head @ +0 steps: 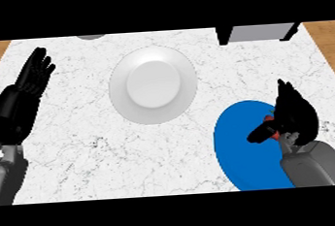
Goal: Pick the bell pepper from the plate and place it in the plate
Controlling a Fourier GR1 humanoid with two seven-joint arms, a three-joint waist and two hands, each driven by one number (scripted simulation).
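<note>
A: Status?
B: Early. Pepper (275, 131) sits at the blue plate (237, 149), near edge, inside the right hand (296, 116). The lift, carry and drop onto the white plate (123, 98) are not yet done.
A: Grip?
B: Thumb and fingers curled round it, only bits of red show. Can't tell if it's off the plate.
A: Pose?
B: Right forearm enters low right, hand over the blue plate's right side. Left hand (33, 74) rests open, fingers up, far left.
</note>
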